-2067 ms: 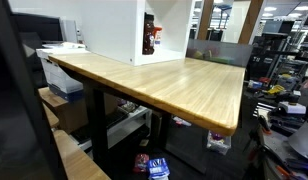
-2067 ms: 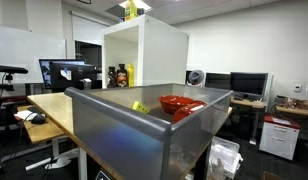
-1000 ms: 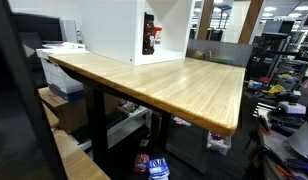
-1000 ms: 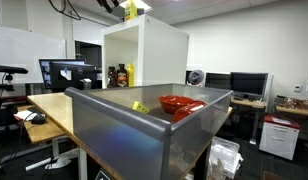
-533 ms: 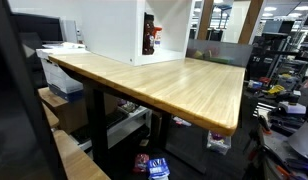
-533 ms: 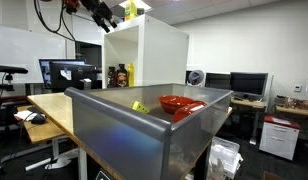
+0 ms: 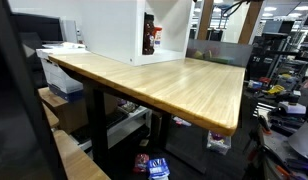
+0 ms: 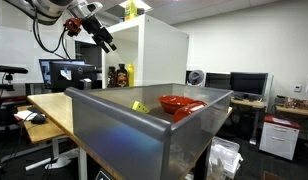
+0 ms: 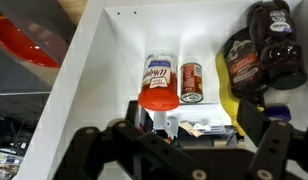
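My gripper (image 8: 102, 38) hangs in the air, up in front of the open side of a white box cabinet (image 8: 159, 55), which also shows in an exterior view (image 7: 109, 25). In the wrist view the gripper (image 9: 179, 150) is open and empty, its two black fingers wide apart. Beyond them, inside the cabinet (image 9: 94, 70), I see a red-capped jar (image 9: 159, 82), a small red can (image 9: 192, 82), dark brown bottles (image 9: 269, 45) and a yellow item (image 9: 226, 100). The gripper touches nothing.
The cabinet stands on a long wooden table (image 7: 184, 85). A grey bin (image 8: 144, 130) close to the camera holds a red bowl (image 8: 179, 103) and a small yellow object (image 8: 140, 106). Monitors, desks and a drawer unit (image 7: 59, 55) surround the table.
The arm has come into an exterior view from the top, moving down and left, and the gripper now hangs lower in front of the cabinet. Nothing else moved.
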Motion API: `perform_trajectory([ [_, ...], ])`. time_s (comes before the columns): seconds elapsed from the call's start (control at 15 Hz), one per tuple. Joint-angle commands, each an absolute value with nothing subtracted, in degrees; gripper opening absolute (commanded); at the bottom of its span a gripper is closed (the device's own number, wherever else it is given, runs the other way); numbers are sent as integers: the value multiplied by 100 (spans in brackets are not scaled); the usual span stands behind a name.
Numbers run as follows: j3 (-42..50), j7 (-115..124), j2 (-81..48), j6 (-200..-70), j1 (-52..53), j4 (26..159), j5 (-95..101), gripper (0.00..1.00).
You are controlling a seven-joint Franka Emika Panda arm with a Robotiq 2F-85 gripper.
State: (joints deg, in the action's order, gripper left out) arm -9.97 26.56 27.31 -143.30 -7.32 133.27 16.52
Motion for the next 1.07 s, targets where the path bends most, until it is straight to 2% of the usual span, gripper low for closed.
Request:
perform_trajectory([
  [0.0,-1197,2891,2657,-14635,-887,13541,1818,100],
  [0.6,-1589,3211,2296,-14445,-943,13518,2206,100],
  [1.0,-1522,3192,2157,-14133,-835,13567,2186,100],
])
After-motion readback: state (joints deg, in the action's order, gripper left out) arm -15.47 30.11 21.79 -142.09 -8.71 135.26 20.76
